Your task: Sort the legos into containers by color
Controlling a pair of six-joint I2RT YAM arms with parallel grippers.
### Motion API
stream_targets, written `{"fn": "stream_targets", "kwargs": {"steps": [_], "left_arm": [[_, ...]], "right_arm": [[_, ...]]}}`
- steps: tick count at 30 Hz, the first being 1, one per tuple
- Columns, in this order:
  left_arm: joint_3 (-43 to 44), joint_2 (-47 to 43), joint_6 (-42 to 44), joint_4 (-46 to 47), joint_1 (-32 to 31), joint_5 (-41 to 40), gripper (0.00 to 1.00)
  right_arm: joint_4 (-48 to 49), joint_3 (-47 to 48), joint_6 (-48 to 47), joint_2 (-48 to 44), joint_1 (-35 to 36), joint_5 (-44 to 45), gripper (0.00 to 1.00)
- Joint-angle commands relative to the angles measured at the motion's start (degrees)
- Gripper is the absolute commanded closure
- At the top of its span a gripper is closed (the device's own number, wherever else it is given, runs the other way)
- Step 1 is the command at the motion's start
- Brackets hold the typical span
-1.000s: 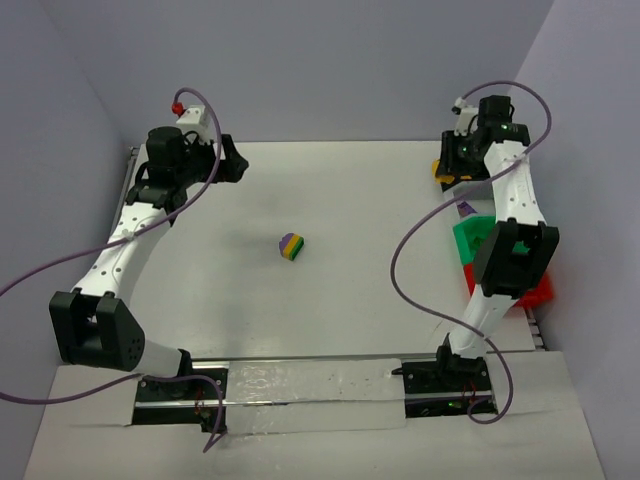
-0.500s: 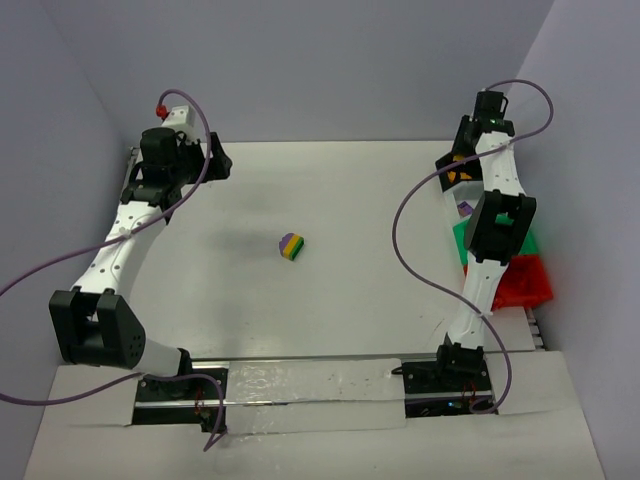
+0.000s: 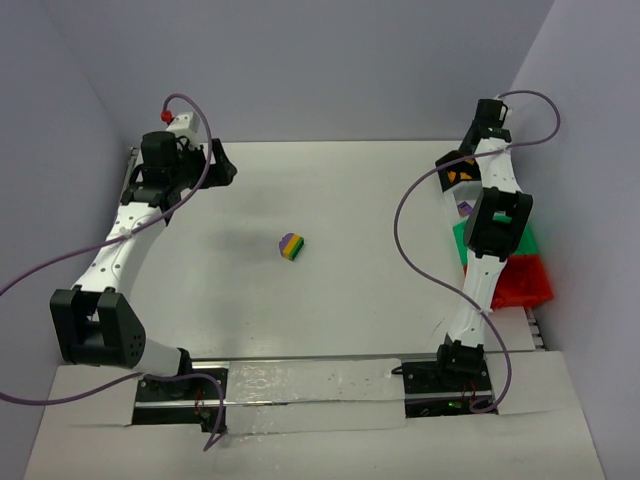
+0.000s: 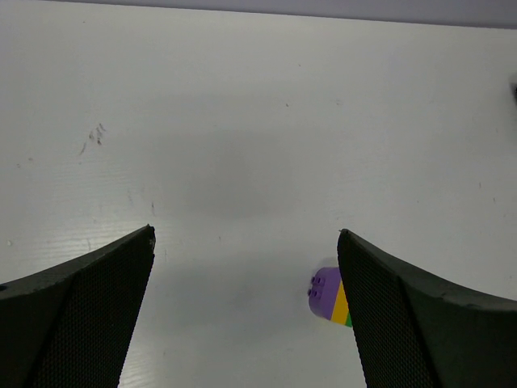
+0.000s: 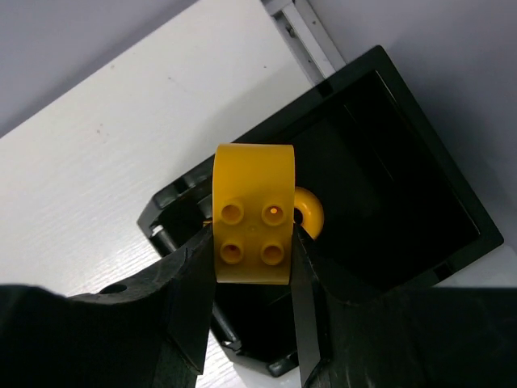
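Red plastic sits closest to my bases: the red bin (image 3: pixel 528 283) at the table's right edge, with the green bin (image 3: pixel 463 236) right behind it, both partly hidden by my right arm. A purple piece (image 3: pixel 465 208) shows just beyond; I cannot make out the bin that holds it.

Mid-table, well apart from that row, the stacked block (image 3: pixel 291 246) of purple, yellow and green lies alone on the white table (image 3: pixel 350 200). I judge it is unsorted because its mixed colours must be split first.

Farther out, my right claw (image 5: pixel 252 271) pinches a yellow brick (image 5: pixel 252 202) by its flat sides, studs toward the wrist camera. It hangs over a corner of the black bin (image 5: pixel 388 162), where a curved yellow piece (image 5: pixel 312 212) appears to lie inside. I read that position as chosen so that letting go puts yellow with yellow.

At the far left corner my left claw (image 4: pixel 246 236) hangs spread wide, gripping nothing. It is angled back across the table, so the stacked block shows just beside its right finger in the wrist view. It is either parked clear of the work or lined up on that block.
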Motion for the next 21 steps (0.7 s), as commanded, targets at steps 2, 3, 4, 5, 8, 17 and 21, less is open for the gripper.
{"fn": "stream_targets", "kwargs": {"steps": [2, 3, 4, 5, 8, 17, 21], "left_arm": [[-0.1, 0.4, 3.1, 0.4, 0.3, 5.7, 0.01], [-0.2, 0.4, 3.4, 0.5, 0.2, 6.4, 0.01], [-0.5, 0.4, 3.6, 0.7, 0.1, 6.7, 0.01], [-0.7, 0.3, 3.8, 0.8, 0.0, 6.8, 0.01], [-2.0, 0.3, 5.8, 0.8, -0.6, 8.3, 0.02], [-4.9, -0.2, 10.5, 1.0, -2.6, 11.1, 0.03], [-5.4, 0.0, 10.4, 1.2, -3.2, 10.6, 0.05]], "right_arm": [[1.7, 2.2, 4.7, 1.5, -2.6, 0.1, 0.79], [1.5, 2.0, 4.9, 1.4, -2.8, -0.4, 0.74], [1.4, 1.7, 5.0, 1.1, -3.1, -1.0, 0.68], [1.4, 1.3, 5.0, 0.8, -3.2, -1.2, 0.61], [2.2, -1.1, 4.5, -0.8, -3.2, -4.8, 0.34], [1.5, -5.1, 4.0, -8.6, -2.5, -10.4, 0.12], [3.4, -12.8, 0.2, -16.9, 0.2, -14.1, 0.1]]}}
